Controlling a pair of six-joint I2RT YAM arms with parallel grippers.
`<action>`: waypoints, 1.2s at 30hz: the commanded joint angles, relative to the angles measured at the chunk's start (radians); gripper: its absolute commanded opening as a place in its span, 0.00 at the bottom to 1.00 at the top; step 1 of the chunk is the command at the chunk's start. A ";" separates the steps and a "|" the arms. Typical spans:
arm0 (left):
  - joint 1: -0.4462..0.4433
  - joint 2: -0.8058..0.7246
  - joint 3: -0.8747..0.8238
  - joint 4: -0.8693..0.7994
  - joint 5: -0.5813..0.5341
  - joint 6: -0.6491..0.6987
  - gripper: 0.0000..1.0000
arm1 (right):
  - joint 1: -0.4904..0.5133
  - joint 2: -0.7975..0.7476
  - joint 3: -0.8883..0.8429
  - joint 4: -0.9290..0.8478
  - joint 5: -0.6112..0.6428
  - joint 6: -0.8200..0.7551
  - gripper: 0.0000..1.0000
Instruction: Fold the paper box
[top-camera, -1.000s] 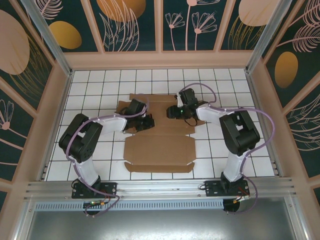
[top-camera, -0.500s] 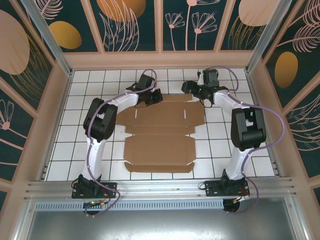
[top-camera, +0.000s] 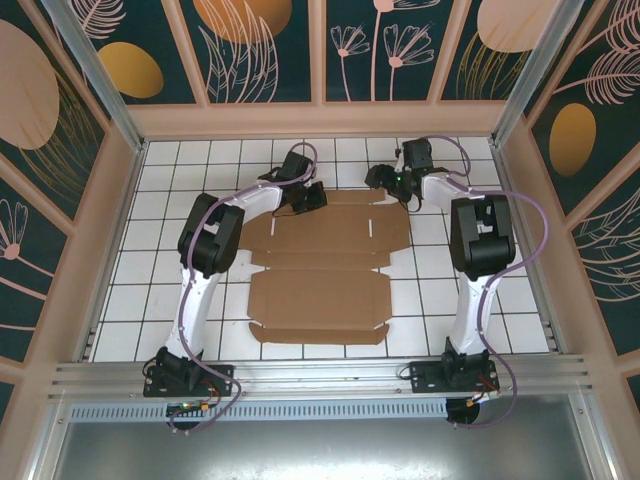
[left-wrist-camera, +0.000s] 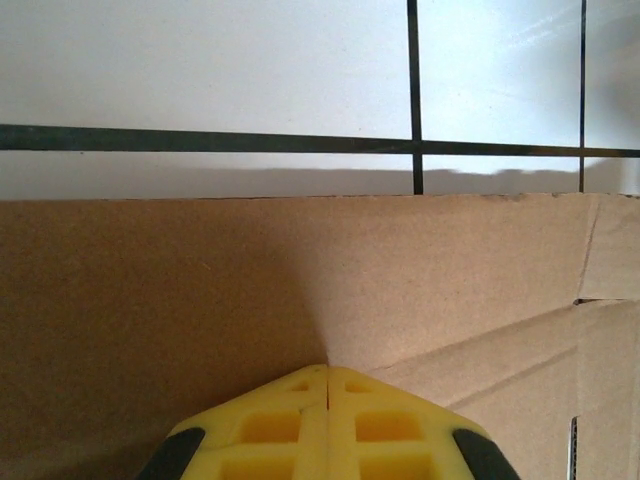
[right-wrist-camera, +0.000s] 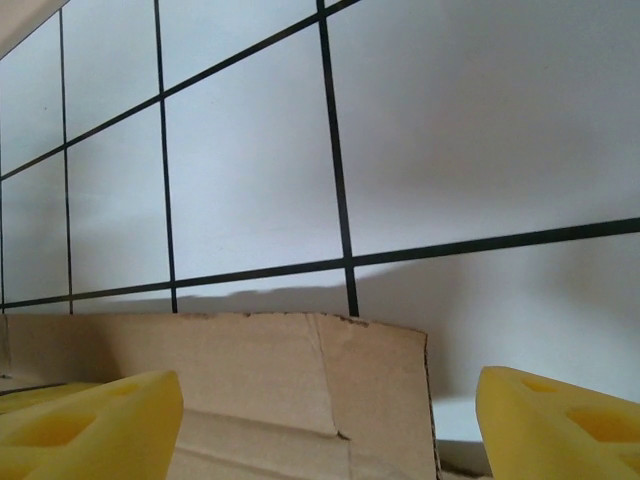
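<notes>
We see the paper box (top-camera: 320, 270) flat on the desk (top-camera: 170, 230), centre frame. Left gripper (left-wrist-camera: 328, 370) pressed together on its upper edge. Right gripper (right-wrist-camera: 330, 385) spread apart at the upper-right corner.

White tiled floor (top-camera: 420, 290), dark floral walls (top-camera: 270, 50)

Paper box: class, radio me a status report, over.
Left hand shut, over far flap. Right hand open, at far right corner. Paper box flat, unfolded.

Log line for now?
flat brown cardboard die-cut sheet: unfolded | left gripper: shut, at far flap | right gripper: open, straddling far-right corner
</notes>
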 joint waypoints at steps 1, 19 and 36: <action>0.006 0.034 -0.036 -0.042 -0.010 0.019 0.00 | -0.010 0.050 0.063 -0.040 -0.010 -0.010 0.78; 0.006 0.034 -0.053 -0.029 -0.017 0.027 0.00 | 0.020 0.040 0.009 0.090 -0.262 0.073 0.74; 0.008 0.006 -0.053 -0.015 -0.006 0.020 0.00 | 0.066 0.013 0.054 -0.005 -0.146 -0.009 0.72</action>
